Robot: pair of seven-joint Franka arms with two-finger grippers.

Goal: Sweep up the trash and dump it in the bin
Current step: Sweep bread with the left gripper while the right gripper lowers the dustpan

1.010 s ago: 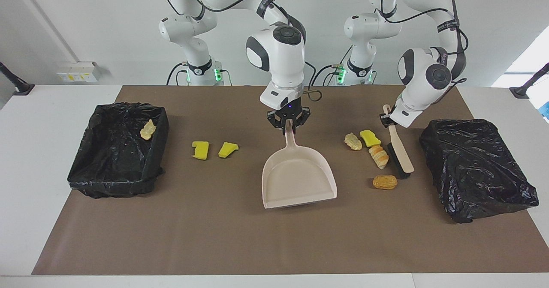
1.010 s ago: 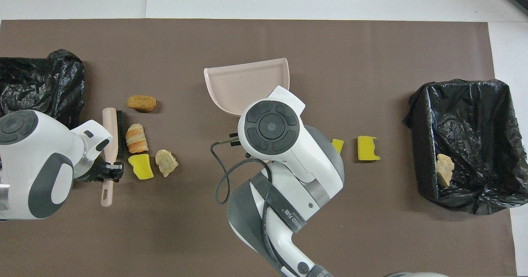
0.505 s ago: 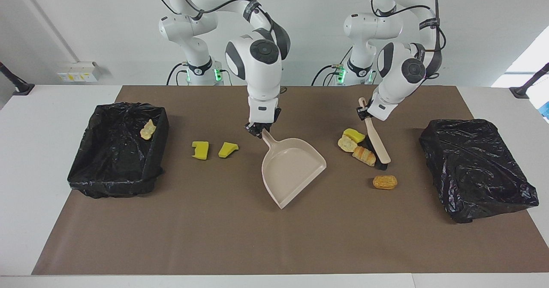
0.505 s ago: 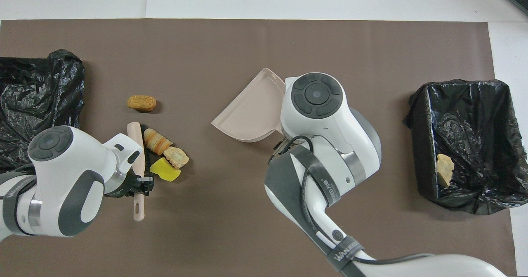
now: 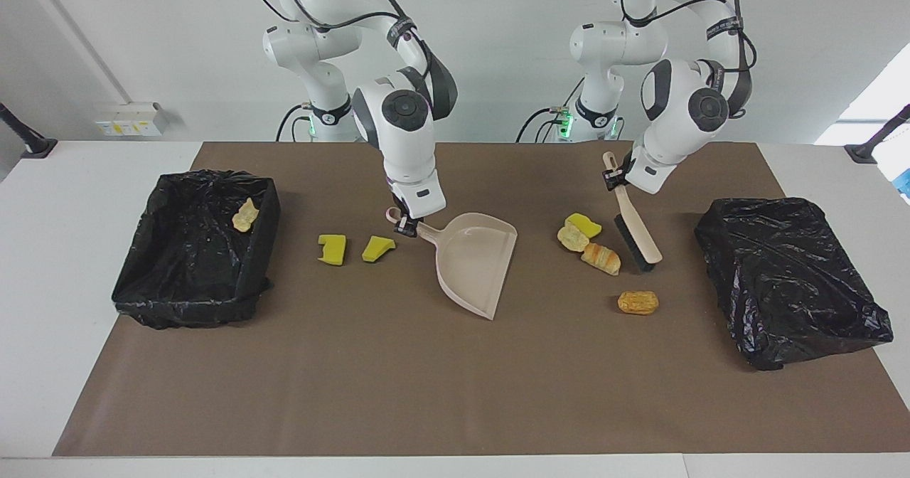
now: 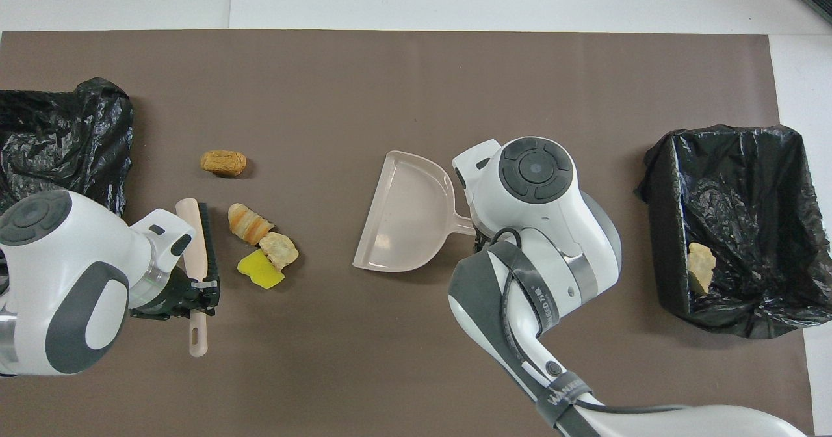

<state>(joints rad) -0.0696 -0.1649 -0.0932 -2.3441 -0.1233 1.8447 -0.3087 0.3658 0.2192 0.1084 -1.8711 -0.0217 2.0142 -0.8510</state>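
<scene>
My left gripper (image 5: 613,177) is clamped on the brush (image 5: 635,229) handle, my right gripper (image 5: 407,225) on the dustpan (image 5: 475,259) handle. Between brush and pan I see a sponge chunk (image 5: 584,224), dumpling lump (image 5: 571,237) and roll (image 5: 601,258) clustered; another roll (image 5: 638,302) lies farther out.

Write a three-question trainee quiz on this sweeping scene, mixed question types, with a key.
1. True or false: the dustpan already holds trash.
2. Which tool does the left gripper hold? A) brush B) dustpan C) nothing
3. Fill in: one pale lump lies in the ____ toward the right arm's end.

Key
1. False: the pan is bare.
2. A; the right gripper holds the dustpan's handle.
3. bin.
</scene>
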